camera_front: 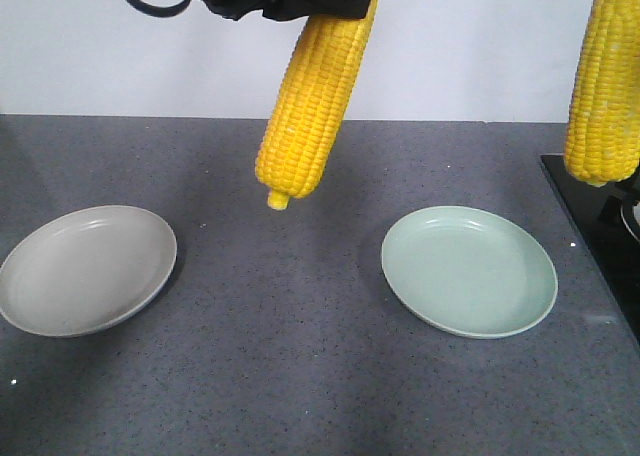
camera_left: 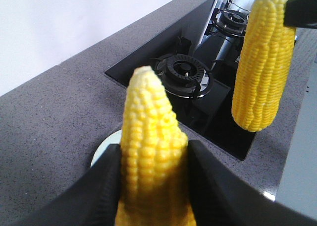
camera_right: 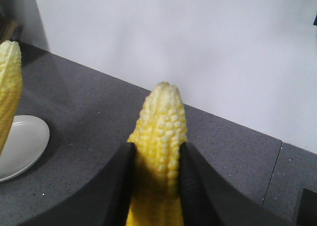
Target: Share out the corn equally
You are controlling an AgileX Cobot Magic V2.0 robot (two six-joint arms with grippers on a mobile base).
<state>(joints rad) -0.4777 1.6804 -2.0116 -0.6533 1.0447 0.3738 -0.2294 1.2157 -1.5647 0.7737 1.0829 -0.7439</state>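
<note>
Two cobs of corn hang tip-down above the grey counter. My left gripper (camera_left: 154, 149) is shut on one cob (camera_left: 151, 151), its black fingers pressed on both sides. That cob (camera_front: 312, 101) hangs over the gap between the grey plate (camera_front: 85, 268) and the green plate (camera_front: 468, 269). My right gripper (camera_right: 157, 149) is shut on the other cob (camera_right: 161, 132), which hangs at the far right (camera_front: 603, 86) over the stove's edge. Both plates hold nothing. Each wrist view also shows the other arm's cob (camera_left: 262, 62) (camera_right: 9, 87).
A black glass stove (camera_front: 590, 211) with gas burners (camera_left: 184, 73) lies at the counter's right end. A white wall runs along the back. A pale plate's rim (camera_right: 22, 141) shows low left in the right wrist view.
</note>
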